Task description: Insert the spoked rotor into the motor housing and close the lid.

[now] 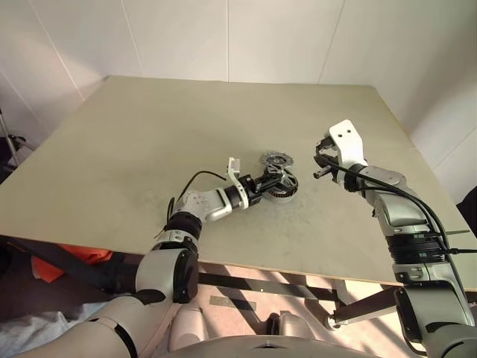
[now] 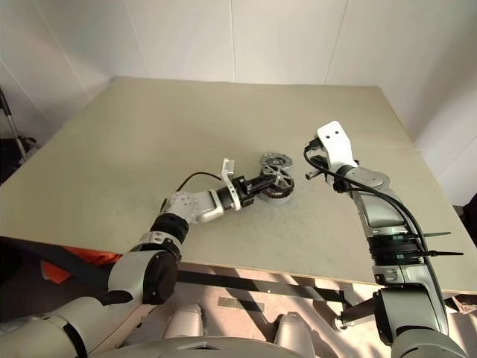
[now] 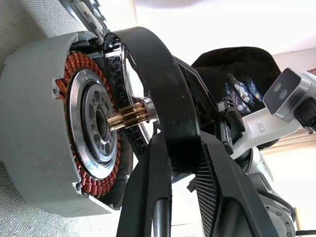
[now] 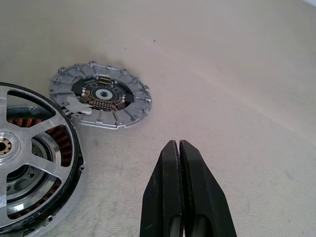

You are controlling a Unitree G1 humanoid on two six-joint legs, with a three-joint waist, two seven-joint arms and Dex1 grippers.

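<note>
Right now the step in hand looks like seating the rotor, and doing it well seems to hinge on alignment. Just ahead of the left gripper (image 1: 270, 181) the round silver motor housing (image 3: 34, 123), with its ring of copper-orange coils around a central hub, rests on the pale tabletop (image 1: 149, 134). The black-rimmed spoked rotor (image 3: 153, 74) is pinched at its rim between that gripper's two black fingers (image 3: 148, 187) and stands tilted against the housing mouth, one edge nearer in than the other; its small brass toothed shaft points at the hub bore, though whether the tip has entered I cannot tell. My judgement: level the rotor until its face is parallel with the coil ring, centre the shaft on the bore, then press straight along the axis. Pushing while it is cocked could jam the rim on the housing wall or slide the housing across the table.

Just beyond the housing from the left gripper lies the flat grey ribbed lid (image 4: 101, 101), flat on the table and untouched.

The left forearm reaches low over the table, gripper roughly level and angled toward the robot's right. The right gripper (image 4: 178, 148) hangs above the table a little to the right of the parts, angled downward, fingers pressed together on nothing.
</note>
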